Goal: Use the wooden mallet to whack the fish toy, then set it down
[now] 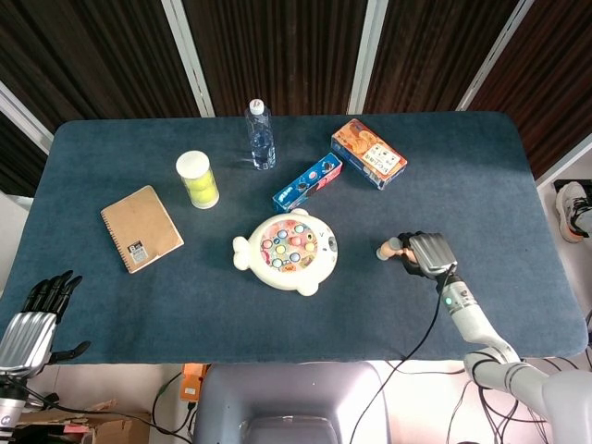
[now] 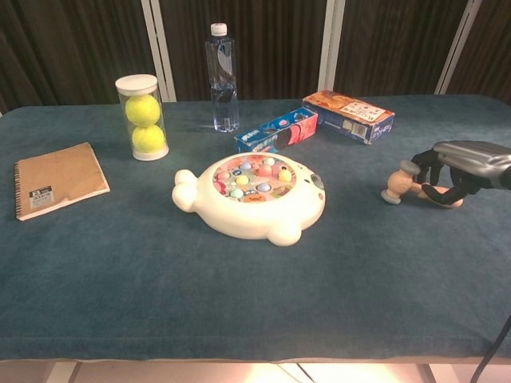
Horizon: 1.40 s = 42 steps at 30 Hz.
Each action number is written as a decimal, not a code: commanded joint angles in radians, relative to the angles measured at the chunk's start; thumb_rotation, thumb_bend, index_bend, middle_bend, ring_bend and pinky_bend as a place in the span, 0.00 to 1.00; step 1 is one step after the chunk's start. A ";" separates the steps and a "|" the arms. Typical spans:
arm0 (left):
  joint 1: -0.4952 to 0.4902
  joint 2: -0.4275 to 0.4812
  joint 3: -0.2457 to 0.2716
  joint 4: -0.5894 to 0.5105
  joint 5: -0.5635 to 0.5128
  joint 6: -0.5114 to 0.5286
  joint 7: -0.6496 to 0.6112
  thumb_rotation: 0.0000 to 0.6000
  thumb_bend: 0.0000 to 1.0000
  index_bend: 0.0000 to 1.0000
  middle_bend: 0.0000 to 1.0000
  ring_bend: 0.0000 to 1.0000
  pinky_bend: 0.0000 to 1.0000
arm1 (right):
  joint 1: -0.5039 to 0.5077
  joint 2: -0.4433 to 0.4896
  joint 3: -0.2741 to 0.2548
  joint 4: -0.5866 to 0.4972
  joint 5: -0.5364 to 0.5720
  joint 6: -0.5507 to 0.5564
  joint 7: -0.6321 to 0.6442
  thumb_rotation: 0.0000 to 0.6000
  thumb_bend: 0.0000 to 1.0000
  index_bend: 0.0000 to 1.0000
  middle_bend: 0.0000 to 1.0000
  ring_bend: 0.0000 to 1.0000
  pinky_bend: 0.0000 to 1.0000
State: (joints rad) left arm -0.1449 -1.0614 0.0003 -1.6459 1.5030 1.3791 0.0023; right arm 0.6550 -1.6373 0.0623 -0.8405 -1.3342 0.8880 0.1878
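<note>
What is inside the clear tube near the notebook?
Two yellow tennis balls, stacked, fill the tube under its white lid. Nothing else shows inside.

Robot body: 2 arms, each ending in a multi-finger hand.
Right hand [image 1: 425, 253]: silver-grey ribbed metal back plate, black fingers [image 2: 424, 163]; white forearm shell with a small green indicator light and a black cable alongside. Left hand [image 1: 35, 319]: matching silver back plate, black fingers.
</note>
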 commanded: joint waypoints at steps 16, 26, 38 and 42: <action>0.001 0.003 0.001 0.000 0.004 0.001 -0.007 1.00 0.08 0.00 0.00 0.00 0.08 | -0.012 0.005 0.025 -0.004 -0.015 -0.005 0.012 1.00 0.39 0.38 0.40 0.35 0.50; 0.002 0.004 0.002 0.001 0.007 0.004 -0.009 1.00 0.08 0.00 0.00 0.00 0.08 | -0.019 0.013 0.034 -0.017 -0.023 0.000 0.017 1.00 0.39 0.38 0.40 0.35 0.50; 0.004 0.002 0.003 0.002 0.009 0.007 -0.010 1.00 0.08 0.00 0.00 0.00 0.08 | -0.029 0.024 0.041 -0.031 -0.029 0.007 0.024 1.00 0.38 0.38 0.40 0.35 0.50; 0.004 0.001 0.001 0.002 0.008 0.010 -0.012 1.00 0.08 0.00 0.00 0.00 0.08 | -0.036 0.028 0.040 -0.035 -0.032 0.012 0.030 1.00 0.38 0.38 0.40 0.35 0.49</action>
State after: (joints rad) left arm -0.1408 -1.0599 0.0016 -1.6435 1.5114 1.3886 -0.0093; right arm 0.6197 -1.6097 0.1022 -0.8753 -1.3658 0.8994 0.2171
